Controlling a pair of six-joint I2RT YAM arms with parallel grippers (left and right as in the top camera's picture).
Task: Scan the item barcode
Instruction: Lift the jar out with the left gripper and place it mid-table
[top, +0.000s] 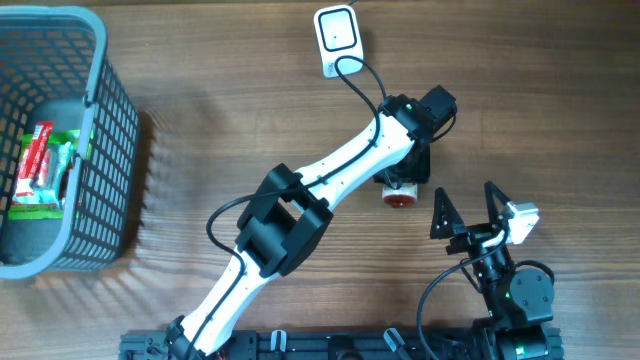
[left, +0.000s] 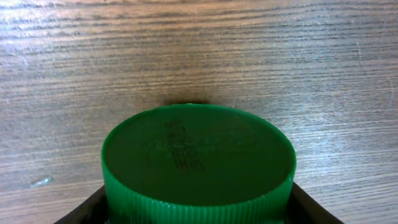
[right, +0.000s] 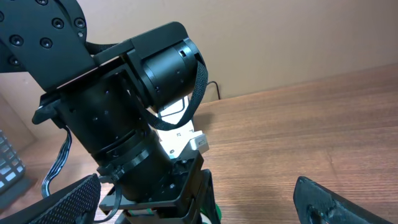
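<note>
Overhead and wrist views. The left gripper (top: 404, 183), jaws about half apart, clamps a green-lidded container (left: 199, 155) between its dark fingers (left: 85, 213), one on each side of the ribbed lid. The container sits near the middle of the table (top: 230, 120), slightly toward the right edge. The right gripper (top: 465, 202) stands at full spread and empty, near the right of the table's near edge. A white scanner (top: 337, 38) lies by the far edge; a basket (top: 105, 170) of packets (top: 40, 165) occupies the left edge
</note>
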